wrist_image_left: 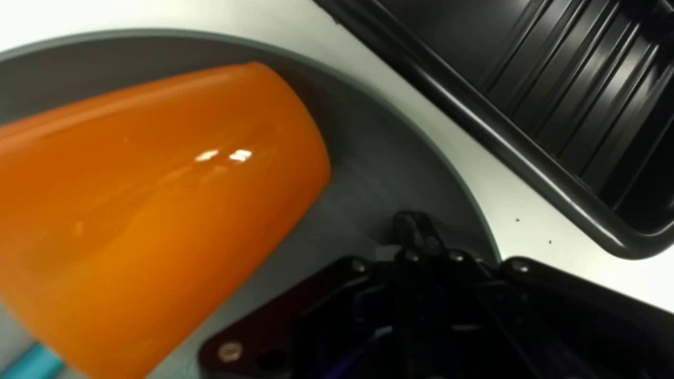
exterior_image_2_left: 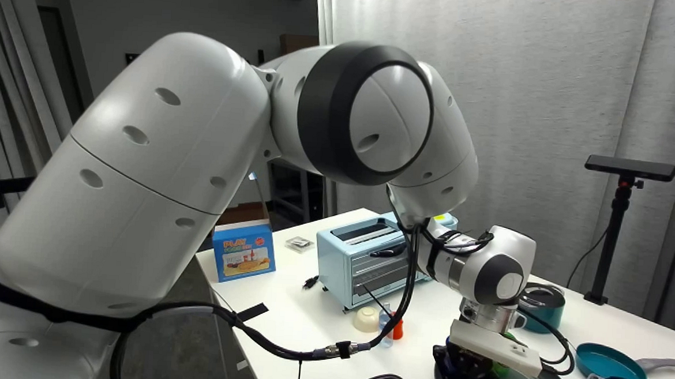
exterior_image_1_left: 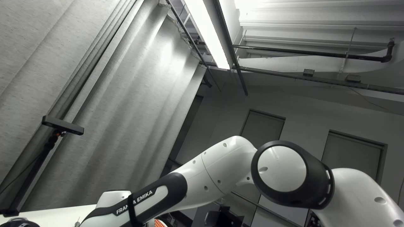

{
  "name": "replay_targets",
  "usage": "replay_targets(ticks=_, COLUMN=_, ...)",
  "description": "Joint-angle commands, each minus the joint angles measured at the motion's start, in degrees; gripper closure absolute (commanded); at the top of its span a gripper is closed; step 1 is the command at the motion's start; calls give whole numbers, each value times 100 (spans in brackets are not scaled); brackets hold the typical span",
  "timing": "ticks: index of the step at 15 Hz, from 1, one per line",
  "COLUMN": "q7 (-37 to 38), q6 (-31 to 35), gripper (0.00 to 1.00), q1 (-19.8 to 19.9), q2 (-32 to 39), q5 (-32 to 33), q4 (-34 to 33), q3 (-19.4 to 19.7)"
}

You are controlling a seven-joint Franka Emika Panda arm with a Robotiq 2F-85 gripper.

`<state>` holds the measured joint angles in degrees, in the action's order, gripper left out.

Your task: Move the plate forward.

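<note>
Forward move: likely mid-task, not confirmed complete

Located the round, dark grey plate with a pale grey-green rim (wrist_image_left: 400, 152) on the flat white surface (exterior_image_2_left: 291, 308), just beside the glossy black, ribbed tray (wrist_image_left: 476, 113), with a bare strip between. Noted in the plate a shiny orange, tapered object (wrist_image_left: 174, 200) and part of a turquoise, stick-like piece (wrist_image_left: 34, 363).

Found the black metal end effector (wrist_image_left: 413, 218) narrow, with fingertips together and nothing visible between them, at the plate, inside the rim. Cannot tell contact from clearance.

Progress: judge the reach as done. Infer a push from inside the rim rather than a grip. Judge as left the forward push, in whole or part, then withdrawal. See no start or goal mark; cannot call the task finished.

Writing: in an exterior view, read "FRAN", then "A EMIKA", on the white-and-black robot arm (exterior_image_1_left: 227, 170), with a black strap (exterior_image_1_left: 131, 208) across the middle; take as "FRANKA EMIKA". Read "PLAY" on the blue cardboard box (exterior_image_2_left: 246, 251); cannot trust the blurred line below. Make out no brand on the light-blue, box-shaped toaster oven (exterior_image_2_left: 362, 266).
</note>
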<state>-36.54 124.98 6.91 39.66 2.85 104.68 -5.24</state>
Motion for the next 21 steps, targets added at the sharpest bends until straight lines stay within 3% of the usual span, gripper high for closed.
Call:
replay_targets(ticks=1, q7=17, q6=187, gripper=100, q1=88, q2=-159, q5=-180, q4=354, q3=-113)
replay_targets(ticks=14, q7=56, q6=328, gripper=100, q1=55, q2=-395, q5=-327, q4=721, q3=-141)
replay_targets(ticks=21, q7=328, q6=788, gripper=100, q1=-64, q2=-764, q5=-212, q4=1049, q3=-69)
